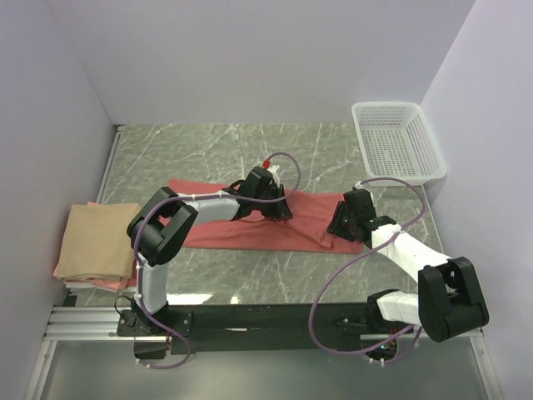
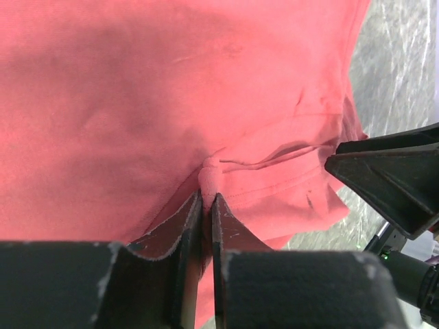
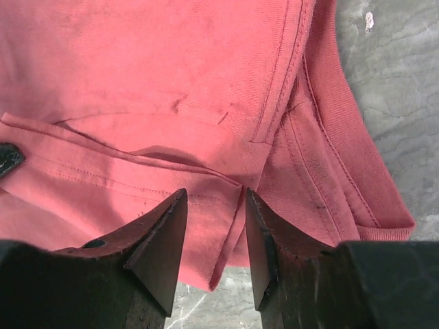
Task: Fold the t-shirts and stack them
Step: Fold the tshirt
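The salmon-red t-shirt [image 1: 241, 225] lies as a long folded strip across the middle of the table. My left gripper [image 1: 279, 207] sits on its upper middle part, shut on a pinched ridge of the red cloth [image 2: 208, 179]. My right gripper [image 1: 335, 231] is at the strip's right end, jaws open, straddling a folded hem [image 3: 216, 226] without closing on it. The tan-beige t-shirt [image 1: 100, 237] lies folded at the left edge, on top of the pink t-shirt [image 1: 71, 277], of which only an edge shows.
A white mesh basket [image 1: 398, 142] stands at the back right. The marble table top [image 1: 208, 150] reaches to white walls at the left, back and right. The right gripper's black finger [image 2: 391, 178] shows in the left wrist view.
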Motion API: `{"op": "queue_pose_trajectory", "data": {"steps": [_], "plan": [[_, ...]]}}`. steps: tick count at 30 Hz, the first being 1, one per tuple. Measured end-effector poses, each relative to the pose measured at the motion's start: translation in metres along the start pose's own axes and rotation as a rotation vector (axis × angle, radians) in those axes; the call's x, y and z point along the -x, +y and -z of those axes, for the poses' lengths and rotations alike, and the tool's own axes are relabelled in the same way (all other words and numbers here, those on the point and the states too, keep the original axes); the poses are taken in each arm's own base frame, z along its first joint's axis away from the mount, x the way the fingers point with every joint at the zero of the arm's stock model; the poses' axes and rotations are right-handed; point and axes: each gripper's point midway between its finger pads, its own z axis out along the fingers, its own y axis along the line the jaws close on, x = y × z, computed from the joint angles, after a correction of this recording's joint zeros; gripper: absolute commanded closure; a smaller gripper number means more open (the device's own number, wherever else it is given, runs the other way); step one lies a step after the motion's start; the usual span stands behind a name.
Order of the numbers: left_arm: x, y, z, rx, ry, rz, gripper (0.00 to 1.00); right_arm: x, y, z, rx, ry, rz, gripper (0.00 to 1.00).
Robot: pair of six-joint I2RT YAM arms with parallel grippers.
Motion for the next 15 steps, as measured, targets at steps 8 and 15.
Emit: {"op": "queue_pose_trajectory", "data": {"steps": [8,15], "plan": [[-0.0031,0.0030,-0.0012,0.003,-0.008,0.030,0.88,-0.0019,0.0009,-0.0005,0.003,0.007,0.003,0.57],[-0.0056,0.0043,-0.0019,-0.003,-0.013,0.042,0.88,-0.0043,0.0037,-0.0002,0.009,0.012,0.012,0.61]]}}
